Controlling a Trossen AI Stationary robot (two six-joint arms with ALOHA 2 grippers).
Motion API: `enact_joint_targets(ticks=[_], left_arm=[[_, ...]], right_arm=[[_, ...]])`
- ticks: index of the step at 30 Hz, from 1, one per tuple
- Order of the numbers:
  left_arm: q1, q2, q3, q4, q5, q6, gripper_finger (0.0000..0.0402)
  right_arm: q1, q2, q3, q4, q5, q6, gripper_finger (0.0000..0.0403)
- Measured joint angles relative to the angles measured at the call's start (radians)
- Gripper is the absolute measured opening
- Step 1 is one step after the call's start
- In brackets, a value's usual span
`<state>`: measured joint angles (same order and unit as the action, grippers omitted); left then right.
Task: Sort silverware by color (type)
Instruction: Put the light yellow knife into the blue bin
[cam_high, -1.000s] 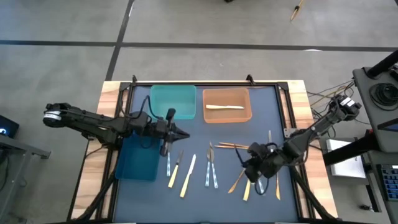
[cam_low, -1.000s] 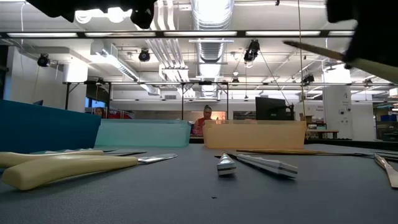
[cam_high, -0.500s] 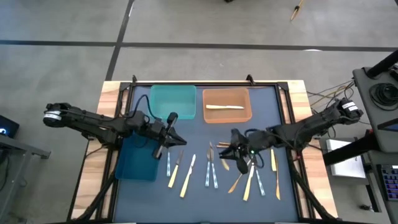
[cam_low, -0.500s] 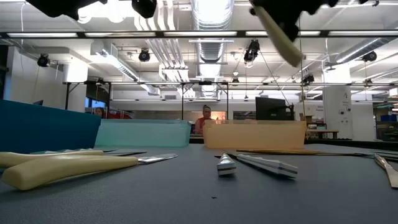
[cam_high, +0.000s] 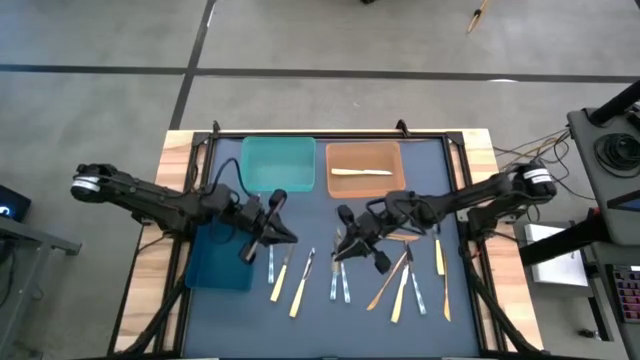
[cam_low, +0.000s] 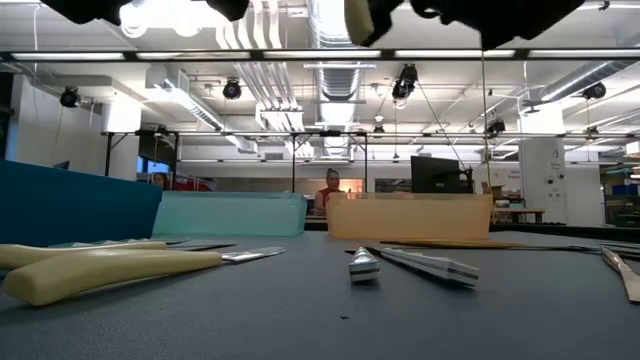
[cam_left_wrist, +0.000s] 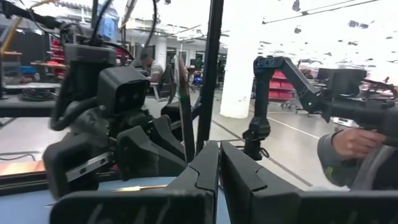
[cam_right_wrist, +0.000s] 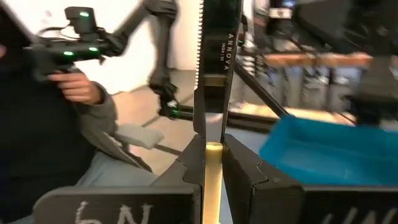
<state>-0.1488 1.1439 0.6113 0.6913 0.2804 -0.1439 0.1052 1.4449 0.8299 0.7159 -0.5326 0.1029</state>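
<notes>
- Bins sit along the upper part of the high view: a dark blue bin (cam_high: 222, 256) at centre left, a teal bin (cam_high: 278, 164) above it, and an orange bin (cam_high: 365, 168) to the right holding one pale yellow piece (cam_high: 360, 172).
- The left gripper (cam_high: 283, 236) reaches in from the left edge and hangs just right of the dark blue bin; its jaws are pressed together with nothing between them, as the left wrist view shows.
- Loose silverware (cam_high: 303, 284) lies across the lower middle of the mat (cam_high: 470, 300), yellow, grey and tan pieces mixed, some apart from their neighbours, others touching or crossing.
- The right gripper (cam_high: 345, 243) sits near the picture's centre, above that spread. Its fingers (cam_right_wrist: 242, 171) are clamped narrowly on a knife (cam_right_wrist: 214, 56) with a serrated dark blade and a pale yellow handle; the blade stands out past the fingertips.
- Handling, as a judgement: these pieces look light, stiff and smooth, so a thin handle may pivot or slip in the pads. Gripping at mid-handle, across the flat sides, looks steadier than a hold near either end.
</notes>
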Motion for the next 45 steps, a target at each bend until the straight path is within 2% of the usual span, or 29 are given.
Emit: enact_joint_targets(ticks=[9,17,21,26,30,34,37,45], left_arm=[[-0.048,0.0,0.0,0.017,-0.001,0.0,0.0],[-0.096,0.033,0.0,0.088,-0.008,-0.023,0.0004],[-0.112,0.047,0.0,0.106,-0.009,-0.037,0.0034],[-0.113,0.048,0.0,0.1,-0.068,-0.053,0.0098],[-0.113,0.053,0.0,0.097,-0.143,-0.058,0.0152],[-0.112,0.067,0.0,0.097,-0.158,-0.06,0.0191],[-0.113,0.083,0.0,0.099,-0.131,-0.06,0.0204],[-0.112,0.09,0.0,0.094,-0.159,-0.083,0.0205]], right_arm=[[-0.008,0.199,0.214,0.031,-0.262,-0.013,0.0021],[-0.029,0.327,0.387,0.014,-0.287,-0.007,0.0021],[-0.049,0.356,0.427,0.014,-0.336,0.013,0.0021],[-0.055,0.373,0.454,-0.004,-0.367,0.019,0.0021],[-0.053,0.373,0.455,-0.023,-0.369,0.0,0.0021],[-0.058,0.373,0.455,-0.027,-0.367,-0.008,0.0021],[-0.065,0.373,0.455,-0.032,-0.368,-0.011,0.0021],[-0.07,0.373,0.455,-0.079,-0.353,-0.028,0.0021]])
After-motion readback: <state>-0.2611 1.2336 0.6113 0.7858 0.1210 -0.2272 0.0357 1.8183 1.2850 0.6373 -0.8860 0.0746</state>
